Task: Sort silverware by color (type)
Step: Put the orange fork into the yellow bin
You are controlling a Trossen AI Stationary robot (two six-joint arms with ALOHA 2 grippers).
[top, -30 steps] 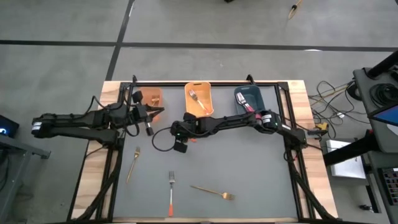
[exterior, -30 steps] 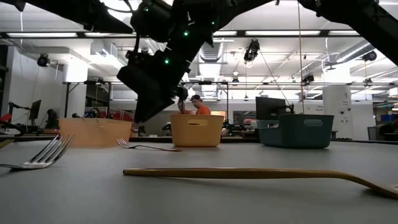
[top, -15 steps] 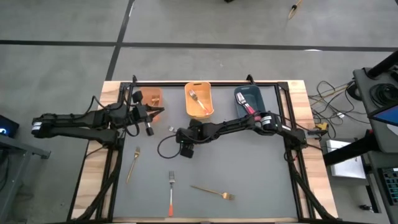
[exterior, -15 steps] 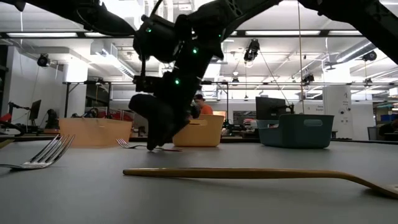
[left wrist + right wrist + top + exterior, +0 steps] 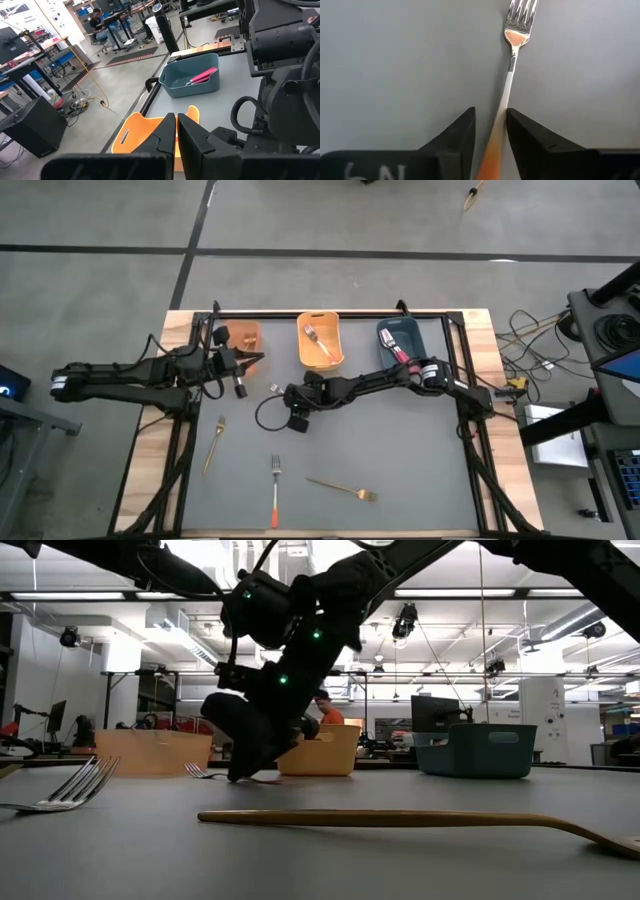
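High view, right claw [image 5: 297, 420]: you have it low over the grey table [image 5: 400, 470], a little left of the middle and in front of the orange bin [image 5: 321, 340]; the tines of the fork under it show just left of the claw.
High view, left claw [image 5: 243, 370]: it waits near the back left corner, beside the tan bin [image 5: 245, 335].
High view, bins: three stand along the back edge, tan, orange and blue bin [image 5: 401, 338]; a fork lies in the orange one and pink-handled forks in the blue one.
High view, loose forks: a gold fork [image 5: 213, 444] lies near the left edge, an orange-handled fork [image 5: 275, 491] by the front edge, another gold fork [image 5: 342, 488] just right of it, all well apart from the right claw.
Low view, foreground: the second gold fork [image 5: 400, 821] stretches across the front; silver tines [image 5: 65, 790] show at the left.
Low view, right claw [image 5: 240, 768]: its tip reaches the table top at a fork [image 5: 215, 775] lying before the orange bin [image 5: 318, 748]; a person in orange stands far behind.
Left wrist view, left claw [image 5: 176, 132]: fingers pressed together, nothing between them; orange bin [image 5: 145, 131] and blue bin [image 5: 192, 80] lie ahead, the right arm's dark bulk crowding the side.
Right wrist view, right claw [image 5: 491, 127]: jaws narrow, straddling the handle of the fork before the orange bin [image 5: 507, 85], flat on the table; you cannot tell if the fingers [image 5: 462, 131] already press it.
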